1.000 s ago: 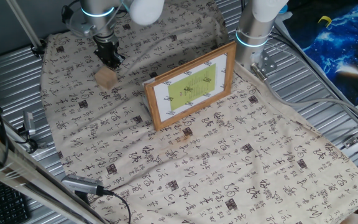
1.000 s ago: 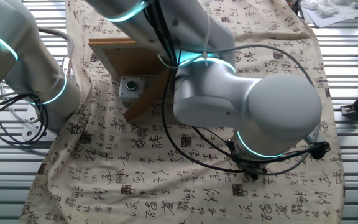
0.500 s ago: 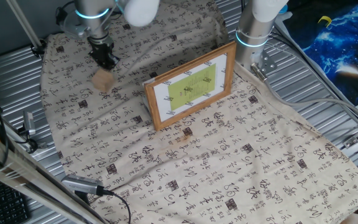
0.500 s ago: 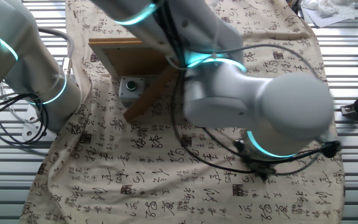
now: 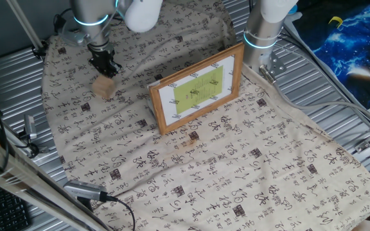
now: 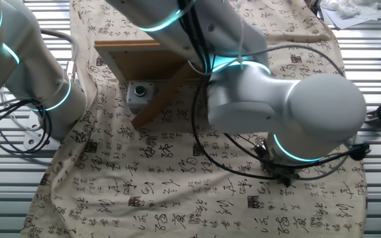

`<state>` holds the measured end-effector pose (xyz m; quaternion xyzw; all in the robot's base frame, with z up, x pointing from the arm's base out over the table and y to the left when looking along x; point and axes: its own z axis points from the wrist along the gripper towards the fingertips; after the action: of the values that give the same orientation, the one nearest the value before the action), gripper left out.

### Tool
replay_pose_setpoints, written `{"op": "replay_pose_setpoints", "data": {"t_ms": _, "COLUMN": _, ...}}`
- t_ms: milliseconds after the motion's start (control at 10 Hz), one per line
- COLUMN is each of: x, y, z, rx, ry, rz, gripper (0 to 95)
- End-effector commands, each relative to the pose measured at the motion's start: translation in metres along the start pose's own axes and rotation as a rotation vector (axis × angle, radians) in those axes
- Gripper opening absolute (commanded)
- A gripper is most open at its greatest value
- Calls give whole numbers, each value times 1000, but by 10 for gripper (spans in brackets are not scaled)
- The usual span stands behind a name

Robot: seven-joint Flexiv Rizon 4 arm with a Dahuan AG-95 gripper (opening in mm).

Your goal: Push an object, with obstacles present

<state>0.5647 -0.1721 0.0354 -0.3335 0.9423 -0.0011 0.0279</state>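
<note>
Touching the cube (image 5: pixel 105 87) from behind, the end effector (image 5: pixel 106 67) has its fingers pressed together. Picture frame (image 5: pixel 198 86) stands well apart; open cloth (image 5: pixel 236 173) surrounds the cube.

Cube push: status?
Gripper down, fingertips right above and behind wooden cube; jaw state unclear. Cube on cloth, left of picture frame. Frame upright, well apart from the cube.

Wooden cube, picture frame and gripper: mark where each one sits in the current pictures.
wooden cube (image 5: pixel 104 88): one fixed view, on its top face.
picture frame (image 5: pixel 198 89): one fixed view, on the yellow-green centre.
gripper (image 5: pixel 106 68): one fixed view, between the dark fingertips just above the cube.
</note>
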Motion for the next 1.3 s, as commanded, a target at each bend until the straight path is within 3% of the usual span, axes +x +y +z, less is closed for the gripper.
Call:
{"op": "replay_pose_setpoints", "data": {"t_ms": 100, "x": -9, "y": -5, "z": -6, "rx": 4, "ry": 5, "rz": -67, "gripper": 0}}
{"op": "replay_pose_setpoints", "data": {"t_ms": 600, "x": -30, "y": -16, "z": -14, "rx": 38, "ry": 8, "rz": -239, "gripper": 0}}
{"op": "replay_pose_setpoints", "data": {"t_ms": 1300, "x": -59, "y": -20, "z": -12, "rx": 85, "ry": -26, "rz": -408, "gripper": 0}}
